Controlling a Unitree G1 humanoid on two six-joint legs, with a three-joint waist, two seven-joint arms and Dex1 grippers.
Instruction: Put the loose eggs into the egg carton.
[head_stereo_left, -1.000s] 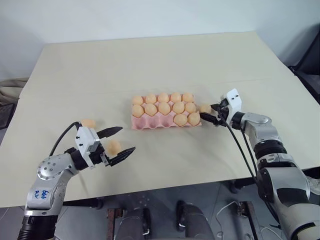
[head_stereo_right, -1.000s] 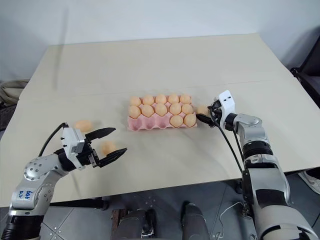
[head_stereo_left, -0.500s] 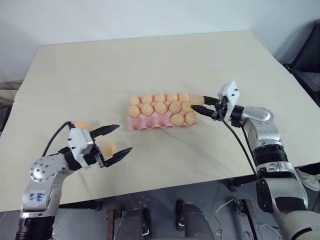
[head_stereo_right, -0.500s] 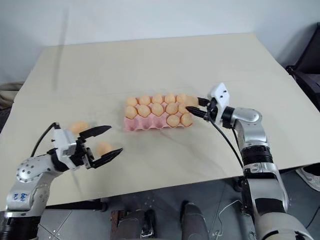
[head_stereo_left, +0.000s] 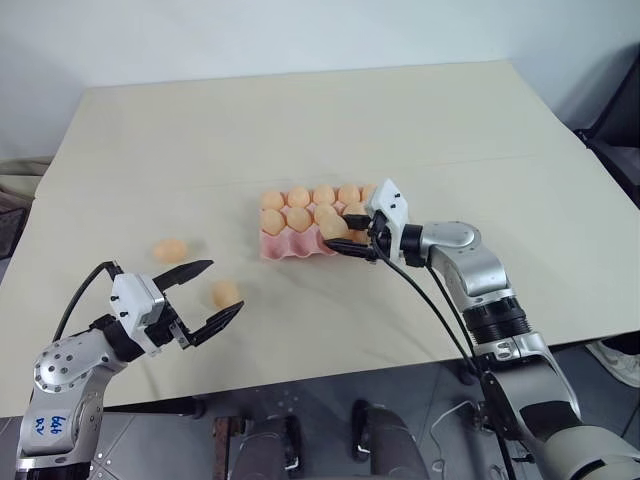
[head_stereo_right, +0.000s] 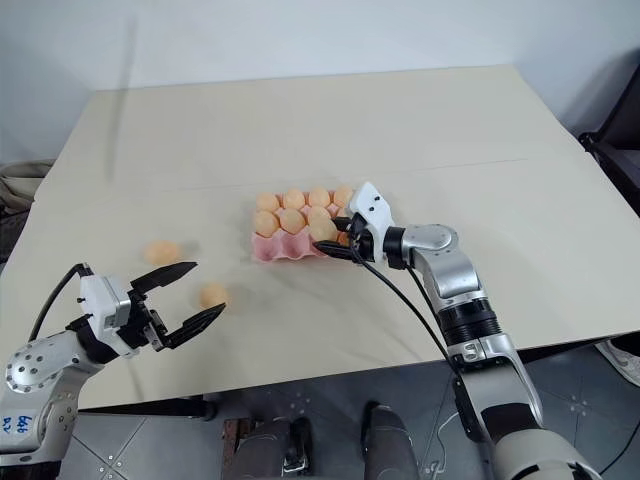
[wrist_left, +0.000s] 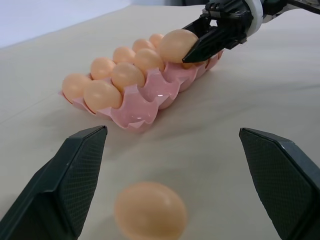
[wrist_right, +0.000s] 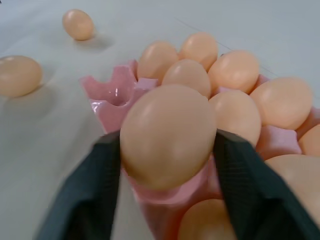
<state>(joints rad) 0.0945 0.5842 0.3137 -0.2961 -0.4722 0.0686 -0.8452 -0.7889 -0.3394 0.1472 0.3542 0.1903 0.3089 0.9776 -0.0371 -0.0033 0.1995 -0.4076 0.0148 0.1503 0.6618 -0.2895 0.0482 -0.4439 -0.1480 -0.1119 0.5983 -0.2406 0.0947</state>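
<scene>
We note the right gripper (wrist_right: 167, 145) clamped on one pale orange-tan matte egg (wrist_right: 169, 135) above the pink moulded egg carton's (head_stereo_left: 290, 247) near row. The left gripper (head_stereo_left: 202, 298) stands wide open and empty beside two loose eggs (head_stereo_left: 226, 293) on the beige table (head_stereo_left: 300, 120).

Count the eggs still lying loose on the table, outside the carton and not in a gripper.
2: one egg sits left of the egg carton; the other egg lies below and just ahead of the open left gripper's fingers, untouched.

Bright, even light from above leaves soft shadows on the table (head_stereo_left: 300, 120), while the nearest egg (wrist_left: 150, 212) in the left wrist view blurs.
</scene>
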